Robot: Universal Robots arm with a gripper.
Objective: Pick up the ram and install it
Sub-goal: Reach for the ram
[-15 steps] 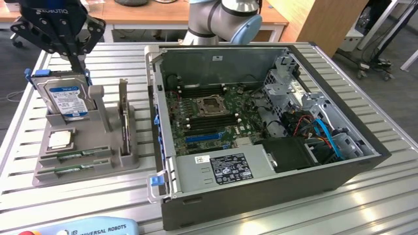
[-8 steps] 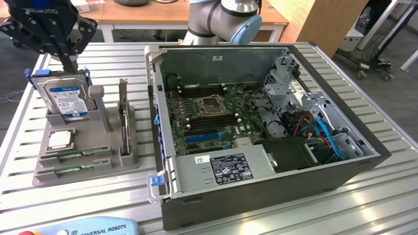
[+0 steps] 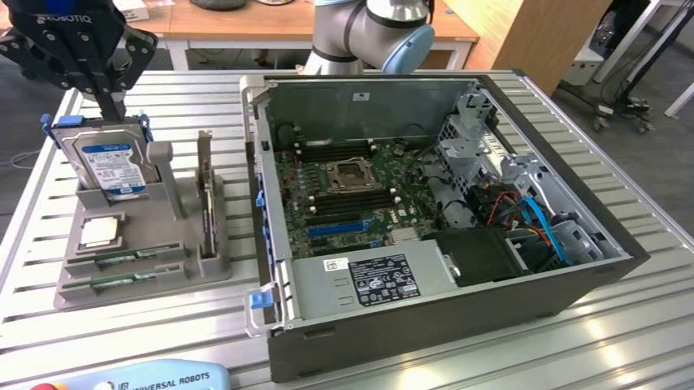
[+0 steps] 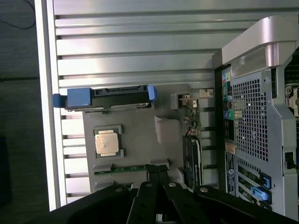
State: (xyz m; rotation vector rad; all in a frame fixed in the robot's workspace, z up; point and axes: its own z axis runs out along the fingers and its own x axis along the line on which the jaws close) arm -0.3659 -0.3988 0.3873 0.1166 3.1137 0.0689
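the exterior view is set high and back, aimed obliquely down over the slatted table, the open computer case and the grey parts holder at the exterior view's left, while the wrist view is aimed straight down from nearer above that holder, whose hard drive and processor, with the case's edge, are shared by both.

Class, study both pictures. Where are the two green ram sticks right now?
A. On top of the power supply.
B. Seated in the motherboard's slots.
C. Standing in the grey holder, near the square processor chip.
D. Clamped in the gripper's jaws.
C: one ram stick and its twin stand on edge in the grey holder beside the processor chip, while the gripper, jaws shut on nothing, is over by the hard drive.
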